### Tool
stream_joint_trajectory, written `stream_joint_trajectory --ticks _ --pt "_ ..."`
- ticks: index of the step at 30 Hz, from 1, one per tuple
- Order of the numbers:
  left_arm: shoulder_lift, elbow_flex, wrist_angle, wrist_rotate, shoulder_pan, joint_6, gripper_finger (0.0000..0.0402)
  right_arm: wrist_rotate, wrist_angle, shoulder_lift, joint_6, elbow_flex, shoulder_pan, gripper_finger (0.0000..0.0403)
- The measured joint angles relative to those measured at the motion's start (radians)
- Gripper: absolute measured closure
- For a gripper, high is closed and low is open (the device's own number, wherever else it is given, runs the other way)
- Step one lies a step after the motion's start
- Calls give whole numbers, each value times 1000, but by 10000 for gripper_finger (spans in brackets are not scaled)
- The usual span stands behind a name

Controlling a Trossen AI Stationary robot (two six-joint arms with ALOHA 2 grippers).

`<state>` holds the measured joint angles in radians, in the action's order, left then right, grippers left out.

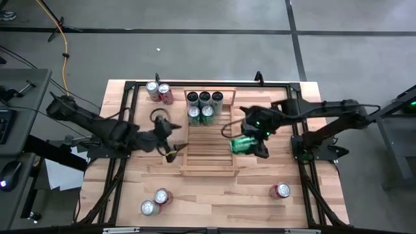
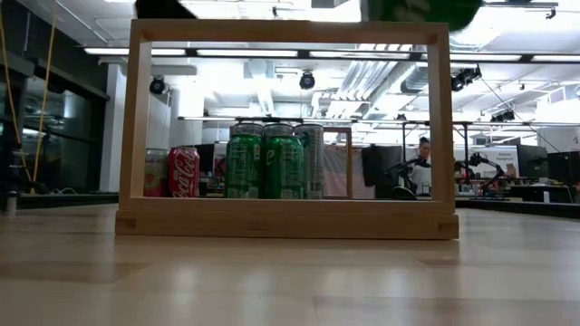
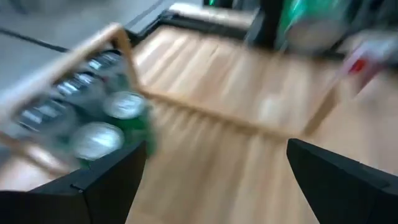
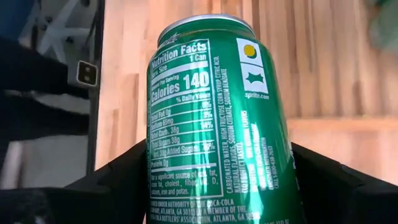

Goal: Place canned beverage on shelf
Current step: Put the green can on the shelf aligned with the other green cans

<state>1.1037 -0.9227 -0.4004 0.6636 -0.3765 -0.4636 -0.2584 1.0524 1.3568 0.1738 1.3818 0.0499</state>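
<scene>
Nearest the lower edge of the high view, two cans (image 1: 156,201) lie at lower left on the desk (image 1: 214,195) and a red can (image 1: 281,190) at lower right. At mid-frame sits the shelf (image 1: 207,140). The left claw (image 1: 170,138) hangs just off its left rail, released, fingers (image 3: 112,180) spread wide with nothing between them. The right claw (image 1: 250,144) is at the shelf's right rail, grasping a green can (image 4: 217,118) held off the slats, over the rail. Farther up, five cans (image 1: 204,106) stand in the shelf's far end: three behind, two green ones in front. At upper left, beyond the shelf, stand two more cans (image 1: 158,91).
</scene>
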Motion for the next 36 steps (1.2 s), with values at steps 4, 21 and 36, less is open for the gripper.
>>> stream_joint_trajectory --ticks 4,21,36 --pt "-62 199 410 30 -37 -138 21 25 -307 -144 218 -267 25 111" --pt "100 144 990 -188 222 275 21 509 -1338 -21 134 -386 34 111" --pt "136 42 981 -286 266 332 69 486 -1319 75 26 -255 34 111"
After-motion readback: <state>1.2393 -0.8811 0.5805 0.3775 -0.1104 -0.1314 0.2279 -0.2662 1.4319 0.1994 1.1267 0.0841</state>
